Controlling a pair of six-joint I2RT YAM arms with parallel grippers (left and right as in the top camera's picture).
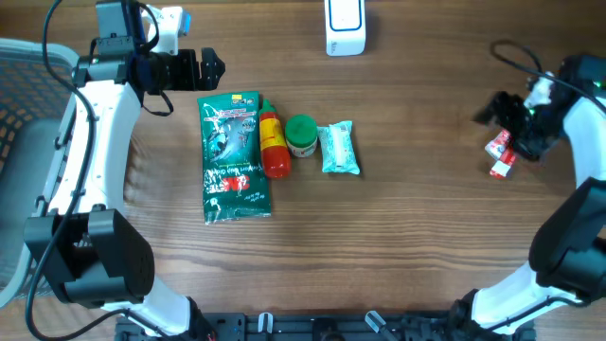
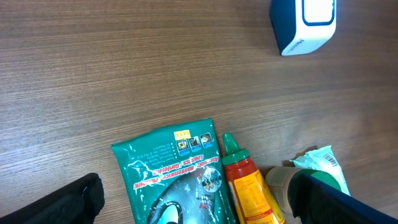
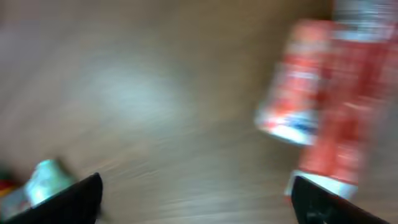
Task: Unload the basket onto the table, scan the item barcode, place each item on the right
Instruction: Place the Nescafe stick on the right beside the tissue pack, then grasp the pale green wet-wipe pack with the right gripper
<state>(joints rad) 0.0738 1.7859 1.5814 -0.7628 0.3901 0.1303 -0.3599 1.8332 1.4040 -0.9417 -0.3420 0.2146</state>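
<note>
Closest to the robot's side, the brown wood-grain tabletop (image 1: 398, 237) is bare, then comes a row of stuff left of centre. There's a flat green foil pouch (image 1: 234, 156) lying lengthwise, and a red squeeze bottle with a yellow label (image 1: 273, 144) lying right against its right edge. Next is a small jar with a green lid (image 1: 301, 135), then a teal and white wrapped packet (image 1: 339, 149) just beside that. Over on the right, well apart from the row, the red and white tube-like pack (image 1: 502, 156) lies on the wood. The right pincer (image 3: 196, 180) hangs just above it, fingers spread wide and gripping nothing. That wrist view is badly blurred, so the pack's print is unreadable. Further back on the left, the left pincer (image 1: 213, 66) is also released, hovering past the pouch's top edge. In its own camera one black finger hides part of the green lid. At the far edge stands the white and blue boxy barcode scanner (image 1: 346, 26), with only bare wood between it and the pack. A grey mesh thing (image 1: 24, 85) sits at the left border.
</note>
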